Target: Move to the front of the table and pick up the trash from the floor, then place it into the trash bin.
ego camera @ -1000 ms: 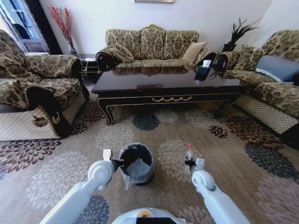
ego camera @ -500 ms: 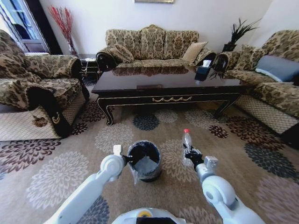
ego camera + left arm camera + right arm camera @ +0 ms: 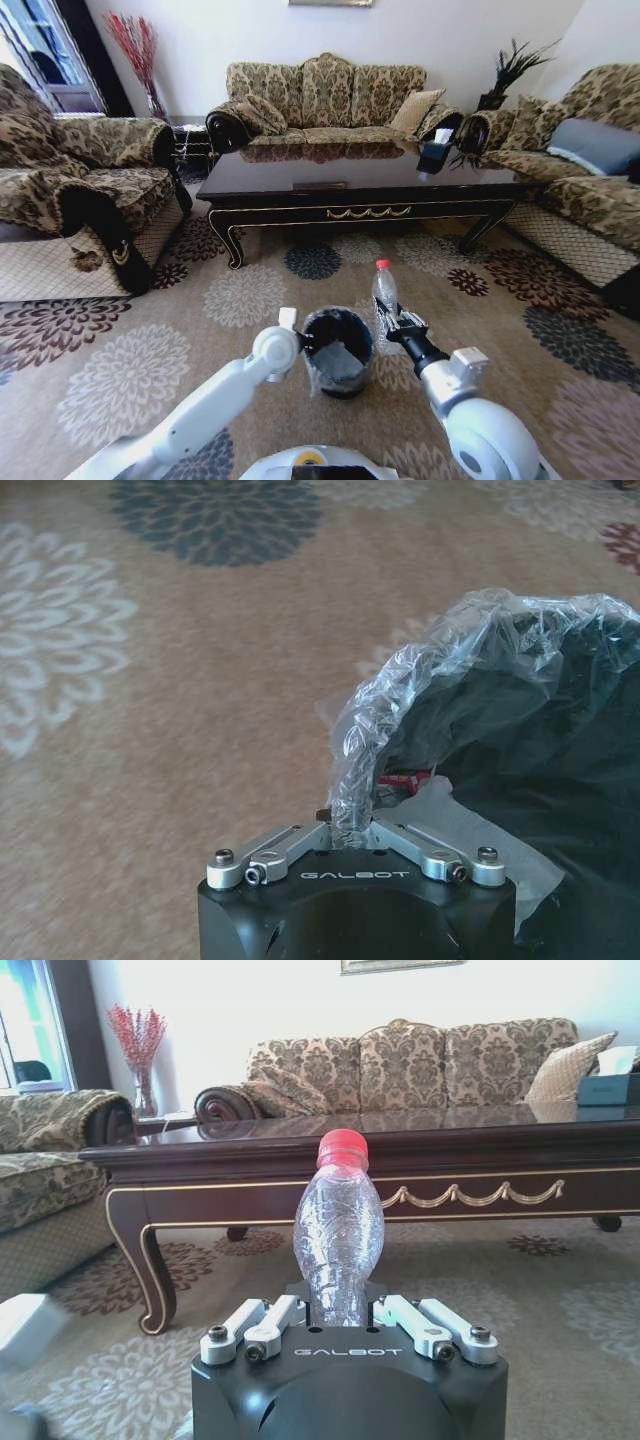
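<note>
- The trash (image 3: pixel 384 296), a clear red-capped bottle, stands upright in the right tool (image 3: pixel 396 328), clamped around its middle, at 3 o'clock of the trash bin (image 3: pixel 338 352).
- The left tool (image 3: pixel 303 343) pinches the bin's lined rim at 9 o'clock.
- The dark surface (image 3: pixel 360 172) lies beyond, at 12 o'clock.

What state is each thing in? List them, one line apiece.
bottle: upright, red cap on, held off the floor.
right gripper: shut on the bottle.
trash bin: upright, open, liner over its rim.
left gripper: shut on the bin's rim.
tissue box: on the table.
</note>
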Controlling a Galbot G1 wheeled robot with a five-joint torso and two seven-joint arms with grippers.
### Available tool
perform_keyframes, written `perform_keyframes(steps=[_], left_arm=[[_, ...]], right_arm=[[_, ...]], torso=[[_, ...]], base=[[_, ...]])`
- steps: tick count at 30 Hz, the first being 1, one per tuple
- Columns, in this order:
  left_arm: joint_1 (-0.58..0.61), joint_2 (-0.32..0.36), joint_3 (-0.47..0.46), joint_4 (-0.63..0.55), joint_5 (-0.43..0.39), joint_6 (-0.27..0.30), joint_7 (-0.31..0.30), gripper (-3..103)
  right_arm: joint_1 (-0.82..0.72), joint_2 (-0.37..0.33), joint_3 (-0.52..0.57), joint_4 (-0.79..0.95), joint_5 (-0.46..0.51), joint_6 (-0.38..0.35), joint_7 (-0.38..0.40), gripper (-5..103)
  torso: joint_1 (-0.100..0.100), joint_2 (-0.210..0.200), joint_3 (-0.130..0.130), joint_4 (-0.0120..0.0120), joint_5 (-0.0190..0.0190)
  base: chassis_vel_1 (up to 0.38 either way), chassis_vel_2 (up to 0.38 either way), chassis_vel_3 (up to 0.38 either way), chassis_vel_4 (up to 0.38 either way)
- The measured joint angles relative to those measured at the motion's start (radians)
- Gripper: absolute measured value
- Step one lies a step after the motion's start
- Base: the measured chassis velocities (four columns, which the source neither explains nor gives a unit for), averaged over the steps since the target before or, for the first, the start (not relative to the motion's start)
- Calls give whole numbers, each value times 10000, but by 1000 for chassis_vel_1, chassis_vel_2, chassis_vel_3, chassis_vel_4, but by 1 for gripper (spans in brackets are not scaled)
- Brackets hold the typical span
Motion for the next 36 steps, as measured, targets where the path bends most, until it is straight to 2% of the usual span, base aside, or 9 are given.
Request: perform_keyframes(steps=[5, 18, 20, 23, 26, 29, 32, 34, 36], left_arm=[[-490, -514, 506, 301, -191, 0, -155, 0], [-447, -951, 674, 436, -253, -2, -357, 0], [-443, -940, 668, 379, -271, -2, -385, 0], [-402, -901, 542, 270, -341, -3, -408, 0], [-398, -659, 470, 116, -429, -4, -437, 0], [-399, -580, 435, 50, -487, -2, -437, 0], [-342, -430, 386, -68, -481, -6, -436, 0], [-300, -385, 385, -113, -483, -6, -436, 0], [-173, -295, 346, -213, -471, -3, -437, 0]], right_arm=[[-419, 341, -45, -7, -373, 152, -347, 24], [-432, 606, -241, -62, -508, 151, -478, 22], [-421, 625, -248, -66, -489, 126, -477, 32], [-468, 663, -249, -71, -445, 83, -476, 37], [-528, 743, -259, -76, -438, 53, -475, 54], [-527, 795, -268, -78, -437, 45, -475, 59], [-580, 873, -280, -81, -438, 31, -474, 76], [-597, 896, -283, -82, -441, 29, -474, 76], [-630, 943, -288, -84, -446, 25, -469, 87]], torso=[[0, 0, 0, -3, 0], [0, 0, 0, 0, -2], [0, -1, 0, 1, -2], [0, 0, 0, 1, -3], [0, 0, 0, 1, -2], [0, 0, 0, 2, -2], [0, 0, 0, 0, -3], [0, 0, 0, -1, -3], [0, 0, 0, 0, -3]], base=[[0, 0, 0, 0], [0, 0, 0, 0], [0, 0, 0, 0], [0, 0, 0, 0], [0, 0, 0, 0], [0, 0, 0, 0], [0, 0, 0, 0], [0, 0, 0, 0], [0, 0, 0, 0]])
